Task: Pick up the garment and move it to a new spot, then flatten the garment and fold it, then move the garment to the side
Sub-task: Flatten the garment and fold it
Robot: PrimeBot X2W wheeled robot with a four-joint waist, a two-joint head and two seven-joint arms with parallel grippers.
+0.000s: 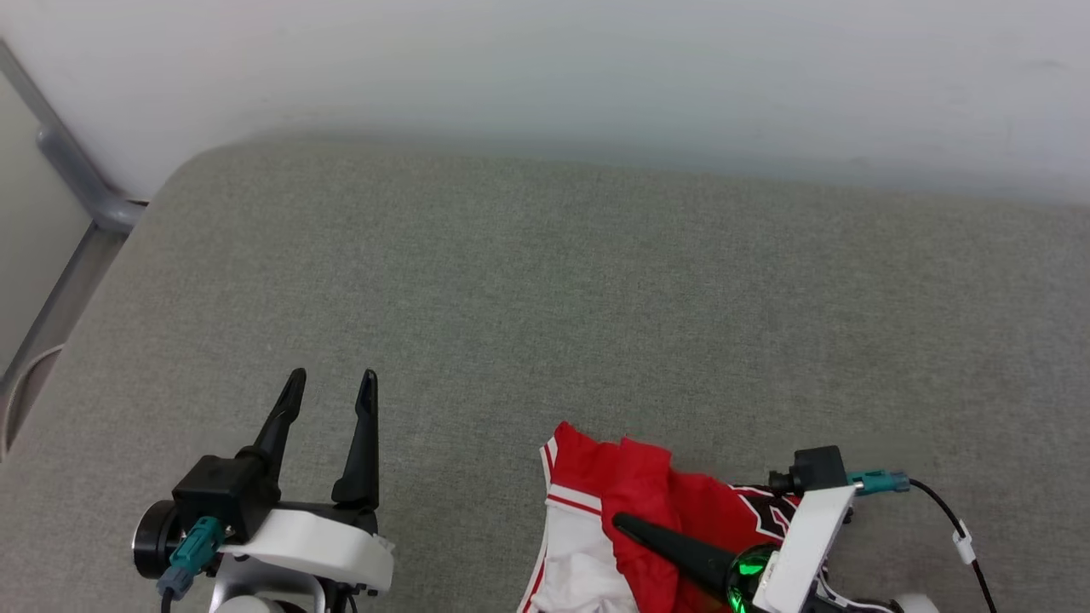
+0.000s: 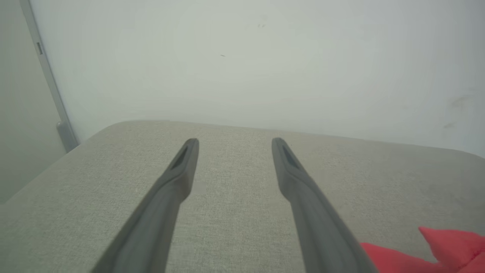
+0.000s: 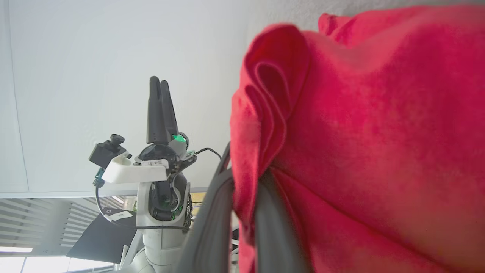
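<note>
The red jersey (image 1: 647,494) is lying bunched at about 5 o'clock in the head view, on the near edge of the grey upholstered surface (image 1: 545,281). A white sleeve with striped trim is spilling toward 6 o'clock, and a bit of the black print is showing beside the right wrist mount.

The right gripper (image 1: 626,524) is reaching across the heap with its fingers pointing toward 10 o'clock. In the right wrist view its two fingers are closing on a thick red fold, with the cloth passing between them and bulging above, so it is gripping the jersey rather than resting on it. Taking a gathered fold near the middle is probably meant to give thin, soft fabric enough bulk to hold through a lift.

The left gripper (image 1: 332,379) is hovering at 7 o'clock, well apart from the jersey. Its fingers are pointing to 12 o'clock and spread wide, with nothing between them. It seems to be waiting clear of the cloth, ready to take a second edge once spreading begins.

The task looks to be at its first step, the pick-up. The broad bare stretch toward 12 o'clock is offering room for the new spot. A one-point hold may let the jersey hang twisted, which would make flattening harder.
</note>
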